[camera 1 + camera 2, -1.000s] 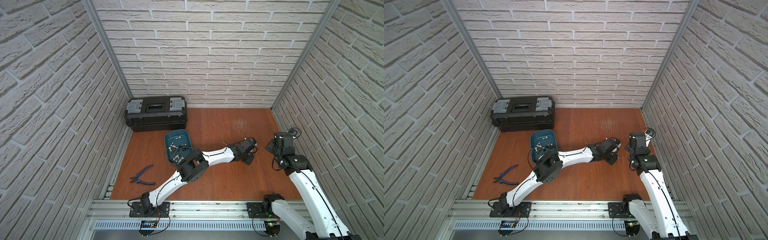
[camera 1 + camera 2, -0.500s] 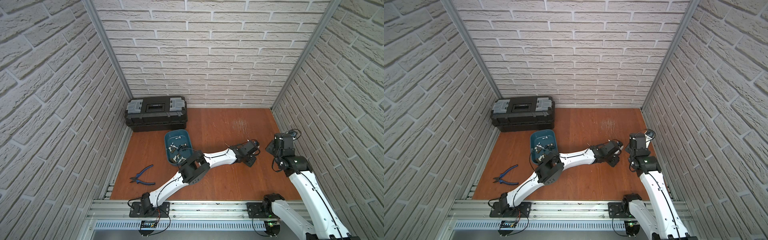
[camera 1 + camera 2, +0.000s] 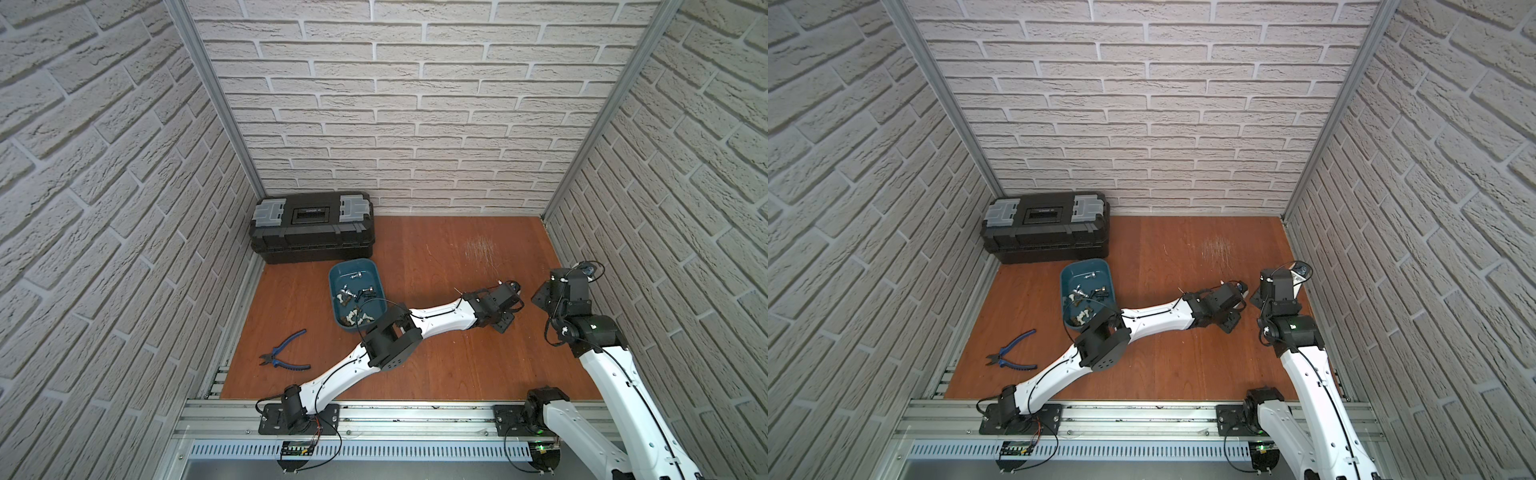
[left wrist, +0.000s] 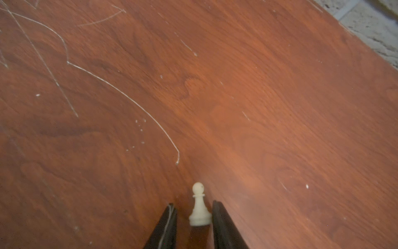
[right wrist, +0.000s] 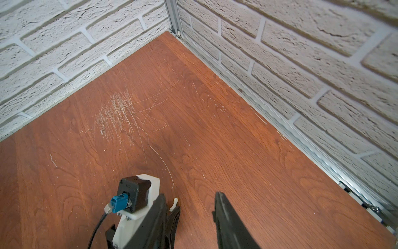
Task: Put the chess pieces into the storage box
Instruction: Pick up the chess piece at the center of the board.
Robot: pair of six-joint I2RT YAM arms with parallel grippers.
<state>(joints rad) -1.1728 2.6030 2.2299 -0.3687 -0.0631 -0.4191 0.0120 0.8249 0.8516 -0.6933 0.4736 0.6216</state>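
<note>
One white pawn point(image 4: 199, 207) lies on its side on the wooden table between the fingers of my left gripper point(image 4: 193, 212). Its base is against one finger, with a gap to the other, so the jaws are still open. This gripper point(image 3: 503, 323) is stretched far to the right, close to my right gripper point(image 3: 540, 296). My right gripper point(image 5: 191, 208) hangs open and empty beside it, and the same pawn point(image 5: 174, 203) shows there. The teal storage box point(image 3: 353, 262) point(image 3: 1086, 262) holds several chess pieces point(image 3: 353, 294) point(image 3: 1084, 296).
A black toolbox point(image 3: 311, 226) stands at the back left, just behind the storage box. Blue-handled pliers point(image 3: 284, 352) lie on the table at the front left. The left arm's wrist camera point(image 5: 133, 194) sits close to my right gripper's finger. The right brick wall point(image 5: 301, 75) is near.
My left arm has stretched slightly farther right and its jaws have narrowed around the pawn. The right arm has hardly moved.
</note>
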